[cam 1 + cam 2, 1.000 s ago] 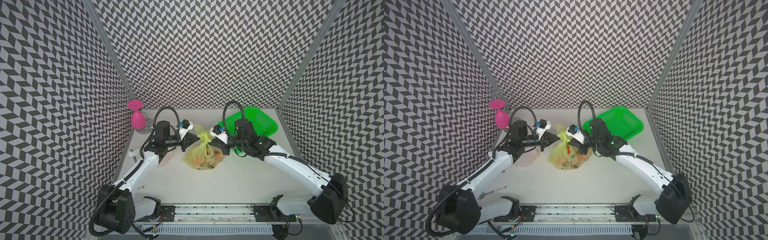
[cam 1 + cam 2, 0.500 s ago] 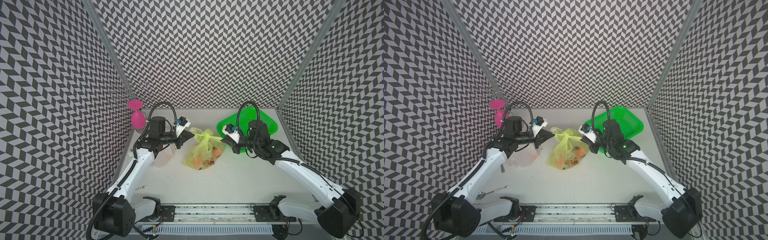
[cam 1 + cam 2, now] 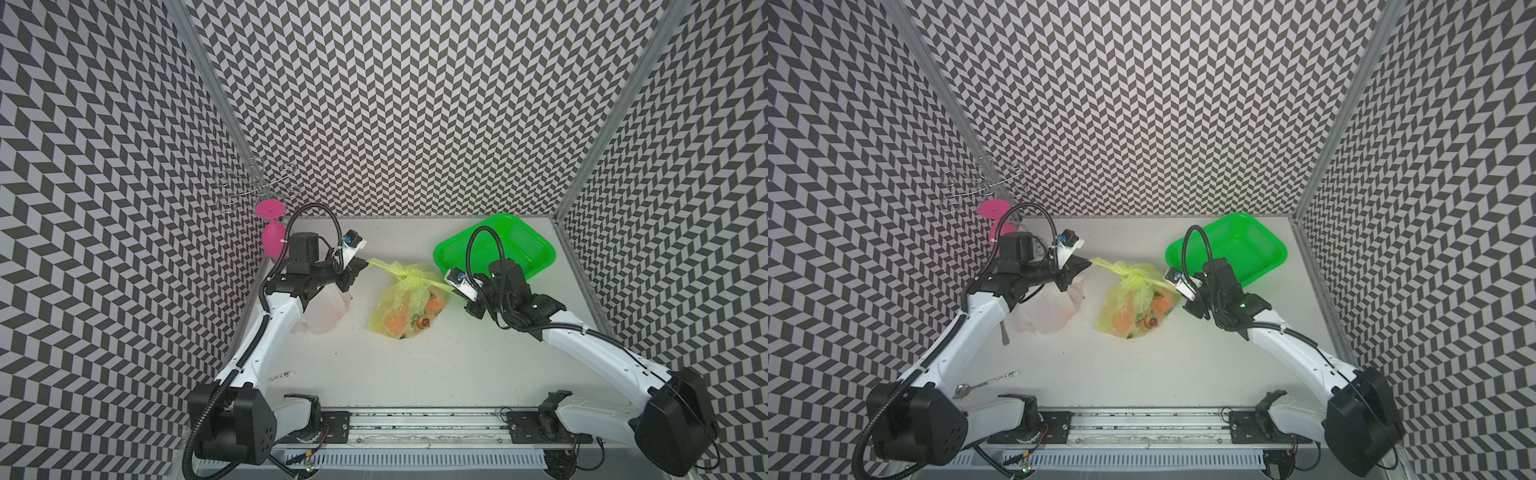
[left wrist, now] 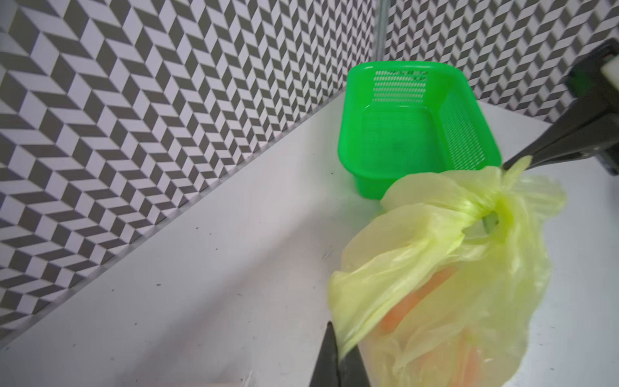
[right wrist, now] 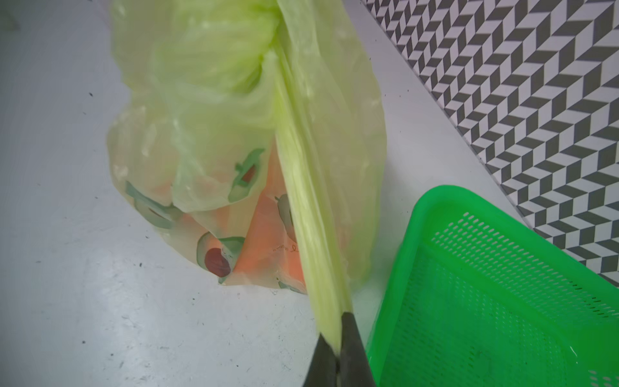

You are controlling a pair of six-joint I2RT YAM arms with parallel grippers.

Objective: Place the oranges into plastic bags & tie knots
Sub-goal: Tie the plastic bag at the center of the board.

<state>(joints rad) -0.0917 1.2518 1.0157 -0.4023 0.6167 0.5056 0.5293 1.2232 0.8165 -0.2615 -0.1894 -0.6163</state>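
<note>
A yellow-green bag (image 3: pixel 409 301) printed with avocados sat near the middle of a pale grey worktop (image 3: pixel 415 374). The oranges (image 3: pixel 395 323) showed through its thin sides. Two handle strips ran out in opposite directions from a bunched knot (image 3: pixel 412 274) at the bag's top.

The left gripper (image 3: pixel 362 264) was clamped tight on the end of one strip. The right gripper (image 5: pixel 338 355) was clamped tight on the other, and both strips were stretched taut. This looked like the pull that tightens the knot, with the fruit's weight anchoring the bag.

A white bag (image 3: pixel 326 311) lay slumped under the left arm, with a faint orange tint inside. Whether it was tied could not be told. An empty green mesh basket (image 3: pixel 515 245) stood in the far corner behind the right arm.

A pink goblet (image 3: pixel 272 240), foot uppermost, was by a wire rack (image 3: pixel 257 189) in the opposite far corner. The worktop was flecked with small dark specks. Black-and-white chevron walls (image 3: pixel 395 104) enclosed it on three sides.
</note>
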